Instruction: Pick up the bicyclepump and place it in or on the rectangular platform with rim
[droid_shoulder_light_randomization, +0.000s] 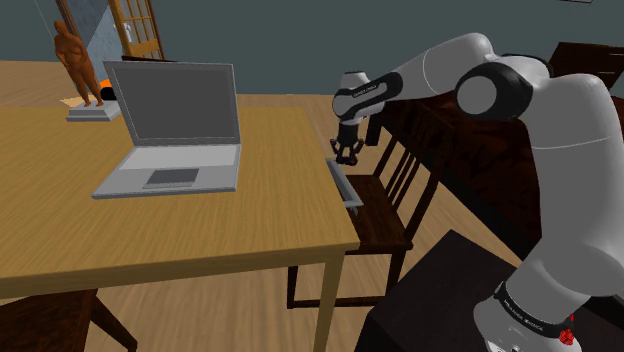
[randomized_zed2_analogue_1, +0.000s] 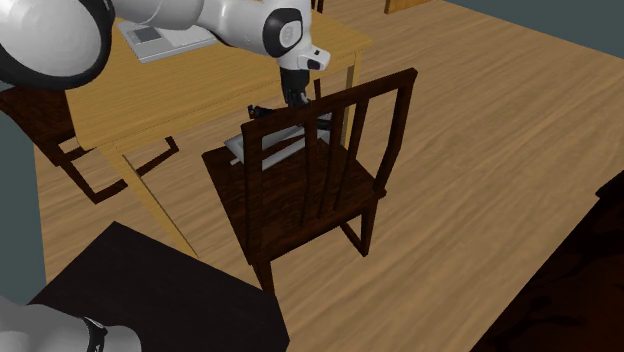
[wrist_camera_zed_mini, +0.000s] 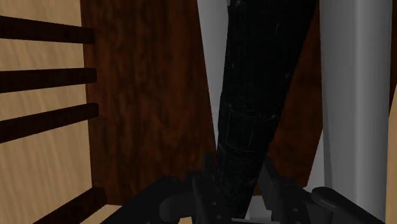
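One long black bicycle pump (wrist_camera_zed_mini: 254, 83), banded barrel, clasped in gripper (wrist_camera_zed_mini: 238, 175)

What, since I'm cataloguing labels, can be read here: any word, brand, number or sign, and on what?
No text can be read.
Black band low on the arm: white lettering, too small to read.
Laptop and pump: no lettering.

Shoulder view: set beside the stand (droid_shoulder_light_randomization: 440, 290), faced down across the table (droid_shoulder_light_randomization: 150, 230). Second exterior view: set high above the stand, faced onto the chair (randomized_zed2_analogue_1: 300, 190). Wrist view: carried on the gripper (wrist_camera_zed_mini: 238, 186), close over the seat (wrist_camera_zed_mini: 146, 95). Chair shared by all.
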